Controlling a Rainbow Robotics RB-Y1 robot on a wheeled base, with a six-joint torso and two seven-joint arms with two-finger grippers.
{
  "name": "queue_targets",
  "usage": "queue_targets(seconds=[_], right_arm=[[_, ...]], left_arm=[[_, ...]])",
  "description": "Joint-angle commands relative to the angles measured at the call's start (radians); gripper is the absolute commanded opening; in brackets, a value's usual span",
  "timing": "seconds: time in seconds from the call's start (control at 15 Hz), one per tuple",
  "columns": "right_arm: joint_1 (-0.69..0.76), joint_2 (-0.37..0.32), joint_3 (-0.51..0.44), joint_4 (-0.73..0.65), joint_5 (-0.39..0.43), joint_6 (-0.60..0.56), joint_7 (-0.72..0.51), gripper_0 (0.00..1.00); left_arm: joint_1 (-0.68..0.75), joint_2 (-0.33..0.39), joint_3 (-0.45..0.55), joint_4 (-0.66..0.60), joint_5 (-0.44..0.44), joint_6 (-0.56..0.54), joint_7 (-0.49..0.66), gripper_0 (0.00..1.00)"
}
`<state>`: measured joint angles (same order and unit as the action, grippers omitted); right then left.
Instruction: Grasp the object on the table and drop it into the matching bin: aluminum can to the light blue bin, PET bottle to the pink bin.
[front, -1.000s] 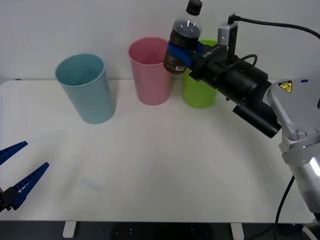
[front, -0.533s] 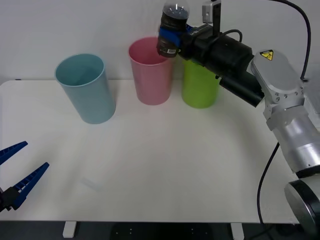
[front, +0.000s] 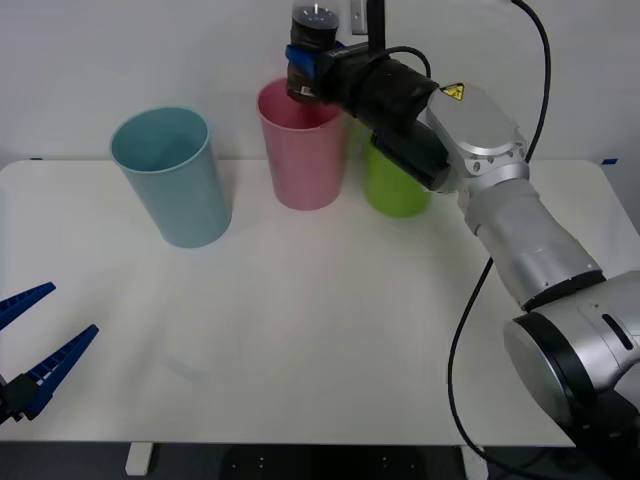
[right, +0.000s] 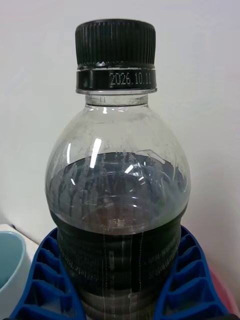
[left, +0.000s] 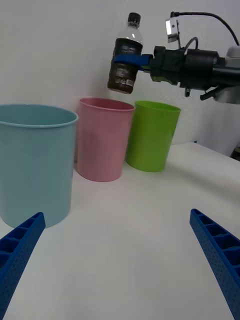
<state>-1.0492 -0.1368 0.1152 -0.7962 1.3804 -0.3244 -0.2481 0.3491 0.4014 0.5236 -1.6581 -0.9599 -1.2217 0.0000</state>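
My right gripper (front: 303, 62) is shut on the PET bottle (front: 310, 50), a small clear bottle with a dark label and a black cap. It holds the bottle in the air right above the mouth of the pink bin (front: 301, 145). The left wrist view shows the bottle (left: 125, 59) hanging above the pink bin (left: 101, 137), clear of its rim. Up close, the blue fingers (right: 47, 280) clamp the bottle (right: 117, 200) at its label band. The light blue bin (front: 174, 176) stands to the left on the white table (front: 320, 330). My left gripper (front: 35, 345) rests open at the table's front left corner.
A lime green bin (front: 398, 180) stands just right of the pink bin, under my right forearm. The three bins form a row along the table's back edge, with a white wall behind. The table's front half is bare.
My right arm has carried the bottle leftward from above the green bin to directly above the pink bin. The left arm has not moved.
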Motion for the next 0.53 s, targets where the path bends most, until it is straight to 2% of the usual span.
queue_targets(seconds=[0.07,0.53], right_arm=[[-0.049,0.043,-0.005,0.083,0.0,0.097,0.086,0.0],[-0.057,0.049,-0.006,0.095,0.0,0.114,0.093,0.0]], left_arm=[[0.0,0.0,0.0,0.0,0.0,0.0,0.0,1.0],[0.0,0.0,0.0,0.0,0.0,0.0,0.0,1.0]])
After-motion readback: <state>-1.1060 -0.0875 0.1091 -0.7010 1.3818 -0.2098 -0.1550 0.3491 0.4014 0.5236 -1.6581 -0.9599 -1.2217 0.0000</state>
